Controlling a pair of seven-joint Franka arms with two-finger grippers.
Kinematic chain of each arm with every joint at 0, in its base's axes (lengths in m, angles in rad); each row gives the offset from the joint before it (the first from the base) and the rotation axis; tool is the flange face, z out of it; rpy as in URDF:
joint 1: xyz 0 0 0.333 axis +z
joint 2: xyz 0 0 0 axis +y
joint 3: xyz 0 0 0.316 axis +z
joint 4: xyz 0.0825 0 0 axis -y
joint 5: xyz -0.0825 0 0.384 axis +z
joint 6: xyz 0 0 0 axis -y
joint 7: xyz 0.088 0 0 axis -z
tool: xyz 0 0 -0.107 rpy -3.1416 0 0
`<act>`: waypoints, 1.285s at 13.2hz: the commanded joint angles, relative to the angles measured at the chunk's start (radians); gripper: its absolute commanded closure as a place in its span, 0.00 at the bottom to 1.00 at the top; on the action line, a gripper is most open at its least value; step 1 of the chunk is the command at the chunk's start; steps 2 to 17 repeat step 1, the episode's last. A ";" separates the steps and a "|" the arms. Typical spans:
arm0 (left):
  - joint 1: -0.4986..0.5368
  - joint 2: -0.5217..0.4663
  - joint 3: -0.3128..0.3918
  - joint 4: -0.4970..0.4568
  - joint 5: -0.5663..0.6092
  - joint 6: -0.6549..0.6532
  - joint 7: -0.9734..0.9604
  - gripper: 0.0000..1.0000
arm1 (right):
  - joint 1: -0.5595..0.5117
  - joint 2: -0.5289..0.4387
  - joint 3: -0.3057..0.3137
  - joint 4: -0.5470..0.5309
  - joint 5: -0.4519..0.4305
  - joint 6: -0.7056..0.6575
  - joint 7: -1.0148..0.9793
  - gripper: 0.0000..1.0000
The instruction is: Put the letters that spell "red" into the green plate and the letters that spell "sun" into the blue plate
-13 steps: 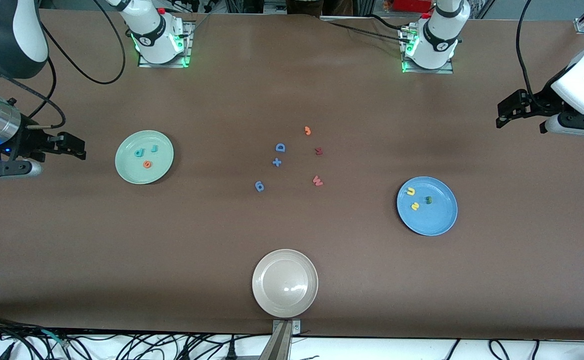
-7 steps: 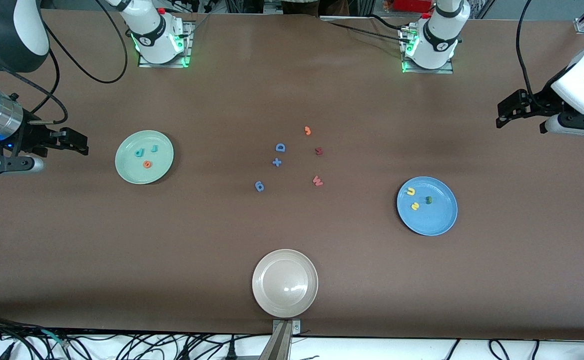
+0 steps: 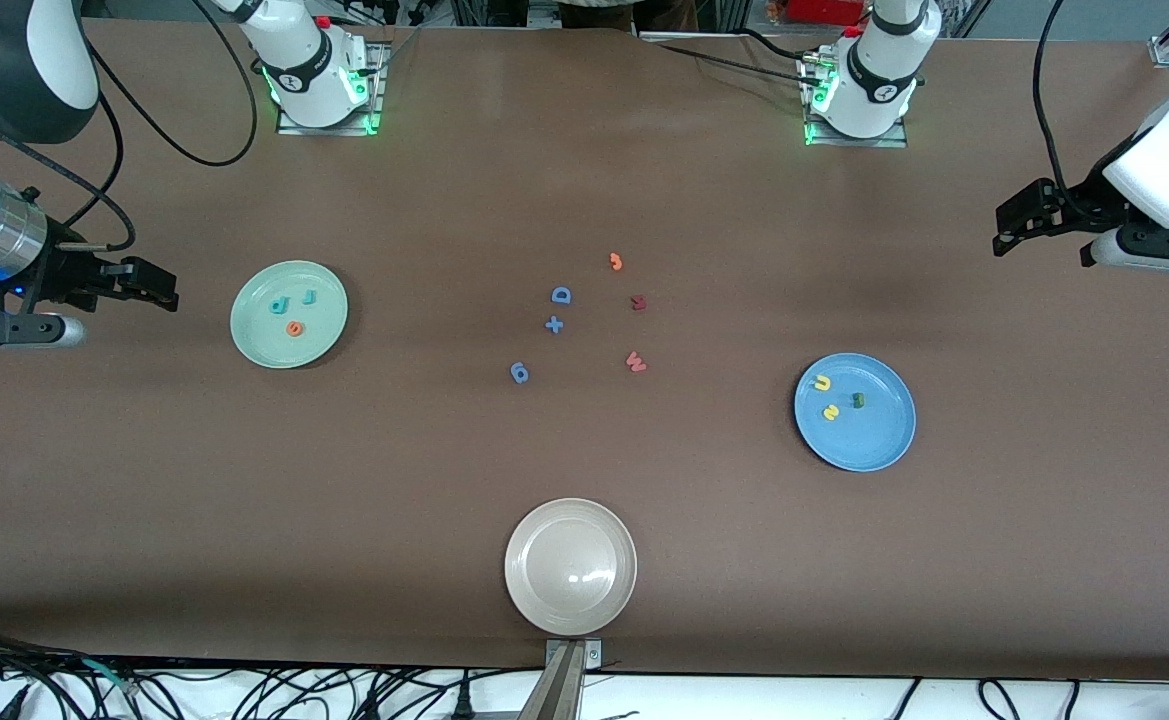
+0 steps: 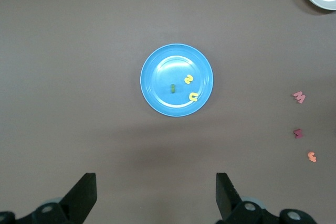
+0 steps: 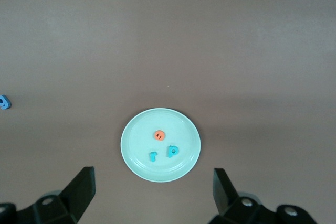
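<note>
The pale green plate [image 3: 319, 338] holds a teal "d" [image 3: 279, 305], a teal "r" [image 3: 309, 296] and an orange "e" [image 3: 294, 328]. In the right wrist view the same plate [image 5: 137, 140] shows below my open, empty right gripper [image 5: 153, 174]. That gripper [image 3: 162, 291] hangs over bare table at the right arm's end. On the blue plate [image 3: 874, 442] lie a yellow "u" [image 3: 822, 383], a yellow "s" [image 3: 830, 412] and a dark green "n" [image 3: 857, 400]. My left gripper [image 3: 1006, 236], open and empty [image 4: 156, 179], is over bare table at the left arm's end, with the blue plate [image 4: 157, 93] in its view.
A beige plate [image 3: 570, 600] stands near the table's front edge. Loose letters lie mid-table: a blue "D" [image 3: 561, 295], a blue plus [image 3: 554, 324], a blue round letter [image 3: 519, 373], two red pieces [image 3: 638, 302] [image 3: 635, 361] and an orange hooked piece [image 3: 616, 262].
My right gripper has crept slightly toward the green plate. The left arm, the plates and the letters have not moved.
</note>
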 commanded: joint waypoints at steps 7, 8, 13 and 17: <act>-0.007 -0.004 -0.002 0.003 0.033 0.001 -0.013 0.00 | -0.018 -0.011 0.018 0.004 0.014 -0.020 0.010 0.01; -0.007 -0.004 -0.002 0.003 0.033 0.001 -0.013 0.00 | -0.018 -0.011 0.018 0.004 0.014 -0.020 0.010 0.01; -0.007 -0.004 -0.002 0.003 0.033 0.001 -0.013 0.00 | -0.018 -0.011 0.018 0.004 0.014 -0.020 0.010 0.01; -0.007 -0.004 -0.002 0.003 0.033 0.001 -0.013 0.00 | -0.018 -0.011 0.018 0.004 0.014 -0.020 0.010 0.01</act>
